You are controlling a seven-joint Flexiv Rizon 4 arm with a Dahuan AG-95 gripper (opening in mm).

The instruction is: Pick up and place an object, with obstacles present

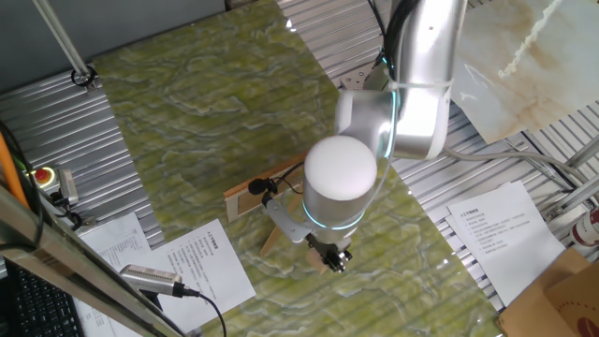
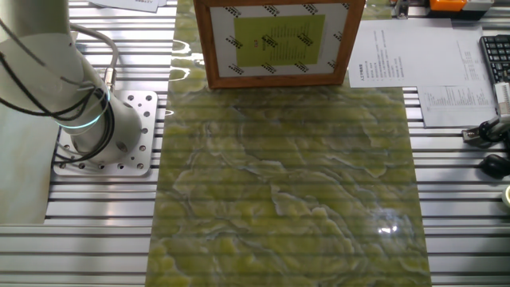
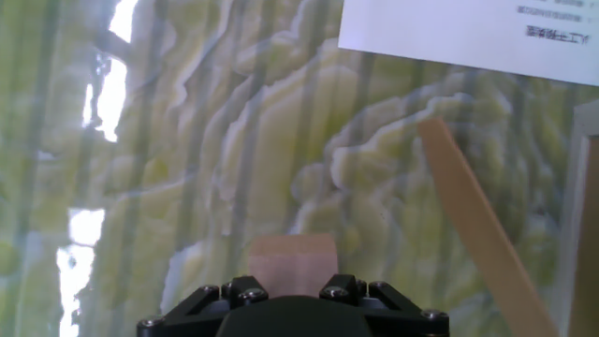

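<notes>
Fingers' mount nearest, their spread hidden from us; cube on worktop directly beyond, prop stick beside it; we judge approach, descent and grasp next.

Green marbled mat on a ribbed metal table, upright wooden board with a yellow-green sheet at its far edge, robot arm base left, papers and keyboard right
</notes>
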